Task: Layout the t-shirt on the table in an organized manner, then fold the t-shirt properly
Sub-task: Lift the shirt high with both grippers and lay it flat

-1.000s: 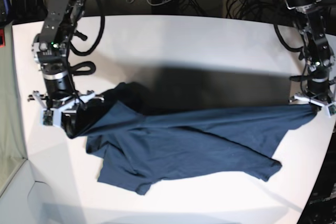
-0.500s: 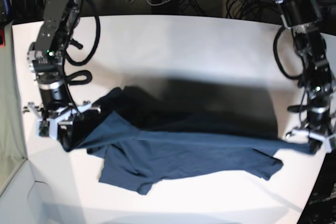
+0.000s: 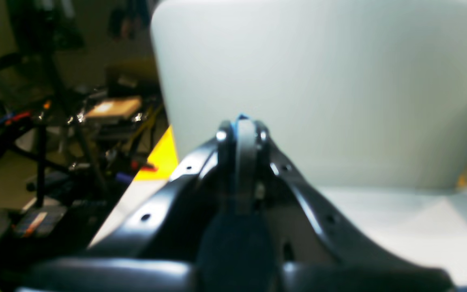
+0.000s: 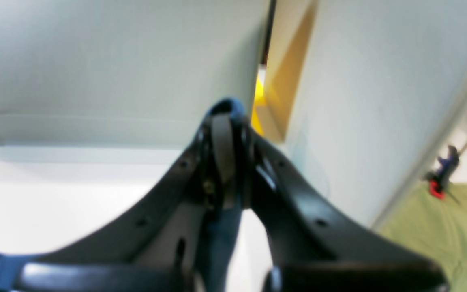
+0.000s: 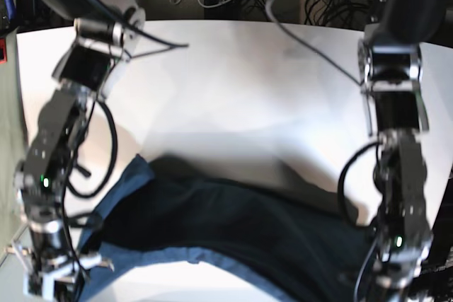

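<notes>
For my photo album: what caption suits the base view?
Two black robot arms hold a dark navy blue cotton t-shirt stretched between them over the white table.

The far half of the table (image 5: 233, 68) lies bare between the 2 arms, open to pass. Nearer, the t-shirt (image 5: 233, 231) spans the width from arm to arm, blocking the front strip.
</notes>
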`<control>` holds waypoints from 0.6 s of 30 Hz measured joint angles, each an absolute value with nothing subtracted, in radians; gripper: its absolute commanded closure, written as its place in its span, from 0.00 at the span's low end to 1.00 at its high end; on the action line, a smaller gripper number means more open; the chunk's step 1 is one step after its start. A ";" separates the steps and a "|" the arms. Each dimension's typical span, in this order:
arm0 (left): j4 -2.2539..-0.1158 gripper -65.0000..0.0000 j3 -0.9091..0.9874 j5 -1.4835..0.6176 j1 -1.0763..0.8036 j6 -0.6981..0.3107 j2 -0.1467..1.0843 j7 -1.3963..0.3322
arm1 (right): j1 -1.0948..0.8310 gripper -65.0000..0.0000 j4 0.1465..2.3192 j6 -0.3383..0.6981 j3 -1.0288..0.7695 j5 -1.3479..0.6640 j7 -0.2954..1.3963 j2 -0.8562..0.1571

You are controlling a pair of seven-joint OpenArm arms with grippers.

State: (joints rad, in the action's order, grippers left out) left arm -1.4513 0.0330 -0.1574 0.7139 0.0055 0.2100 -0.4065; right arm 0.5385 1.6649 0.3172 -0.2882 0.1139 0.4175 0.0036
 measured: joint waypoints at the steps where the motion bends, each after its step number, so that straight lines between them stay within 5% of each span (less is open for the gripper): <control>1: -1.422 1.00 0.014 -0.160 0.753 -0.005 0.201 -0.406 | 0.573 1.00 1.631 0.320 -0.287 0.124 0.418 -0.005; 9: -1.092 1.00 -0.074 -0.156 1.075 -0.007 0.156 -0.396 | 0.932 1.00 1.316 0.322 -0.287 0.125 0.412 -0.110; 18: -0.915 1.00 -0.073 -0.158 1.262 -0.004 0.152 -0.253 | 1.188 1.00 1.227 0.317 -0.285 0.131 0.418 -0.185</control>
